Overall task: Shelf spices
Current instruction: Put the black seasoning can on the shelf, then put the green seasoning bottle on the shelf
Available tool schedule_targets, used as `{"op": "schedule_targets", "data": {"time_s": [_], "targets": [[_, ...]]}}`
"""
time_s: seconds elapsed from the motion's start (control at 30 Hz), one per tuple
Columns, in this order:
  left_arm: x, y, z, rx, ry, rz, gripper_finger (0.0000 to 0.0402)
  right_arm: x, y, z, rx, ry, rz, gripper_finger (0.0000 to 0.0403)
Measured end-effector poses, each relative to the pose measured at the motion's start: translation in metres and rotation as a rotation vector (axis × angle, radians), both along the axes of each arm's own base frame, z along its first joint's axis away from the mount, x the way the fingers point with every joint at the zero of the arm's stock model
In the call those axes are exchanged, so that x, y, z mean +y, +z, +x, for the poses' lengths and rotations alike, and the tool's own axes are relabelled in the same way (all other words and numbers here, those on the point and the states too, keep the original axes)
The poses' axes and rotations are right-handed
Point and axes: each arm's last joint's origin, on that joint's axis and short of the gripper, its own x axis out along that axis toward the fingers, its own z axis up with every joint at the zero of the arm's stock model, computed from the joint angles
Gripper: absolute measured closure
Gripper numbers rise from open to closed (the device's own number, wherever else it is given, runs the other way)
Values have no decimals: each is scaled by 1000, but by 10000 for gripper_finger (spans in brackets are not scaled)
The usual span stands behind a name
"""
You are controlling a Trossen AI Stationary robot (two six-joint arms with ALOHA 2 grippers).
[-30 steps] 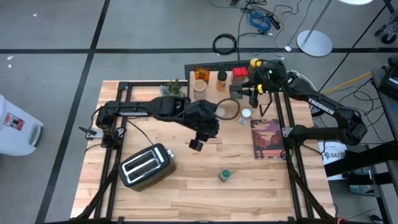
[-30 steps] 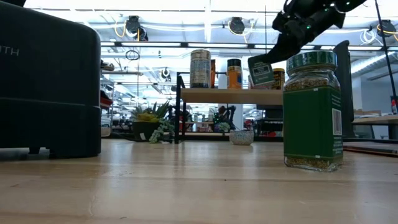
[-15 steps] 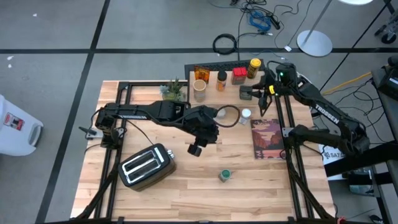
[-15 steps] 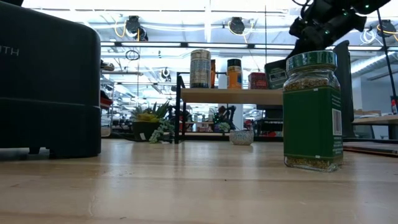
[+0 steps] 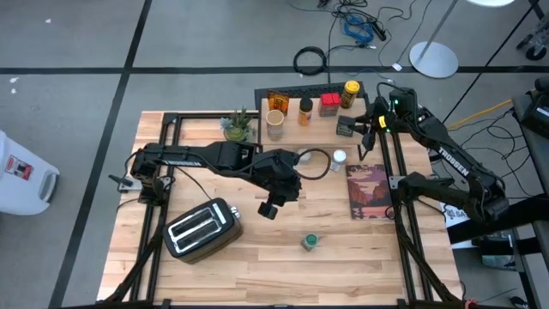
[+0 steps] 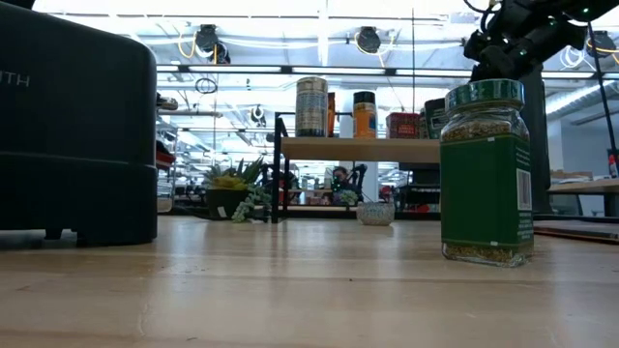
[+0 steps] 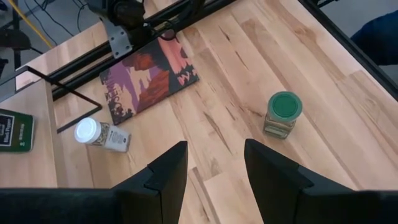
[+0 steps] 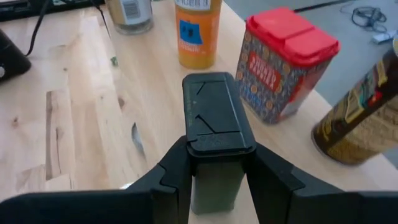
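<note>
Right wrist view is showing the right gripper (image 8: 214, 171) clamping a dark green tin (image 8: 214, 134) with a black flip lid, holding it upright over the shelf (image 8: 81, 93), close beside the red-lidded tin (image 8: 283, 62) and an orange bottle (image 8: 198, 28). To my eye the job now is setting it down cleanly: lowering it straight until its base is sitting flat on the wood, keeping it clear of the red-lidded tin, then letting go without nudging anything. From above, the left gripper (image 5: 268, 208) is hanging over mid-table with its fingers spread and empty, near a white-capped jar (image 7: 101, 135) standing upright; a green-lidded jar (image 5: 310, 243) is standing well apart, unshelved.
</note>
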Motion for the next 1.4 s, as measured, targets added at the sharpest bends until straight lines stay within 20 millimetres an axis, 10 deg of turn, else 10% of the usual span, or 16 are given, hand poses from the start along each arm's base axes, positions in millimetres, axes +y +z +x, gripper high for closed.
{"op": "schedule_targets", "data": {"time_s": [0.83, 1.4], "targets": [[-2, 0, 0, 0, -7, 1, 234, 14, 0, -23, 88, -102, 19, 265], [-5, 0, -1, 3, -11, -1, 234, 25, 8, -29, 40, -133, -9, 156]]}}
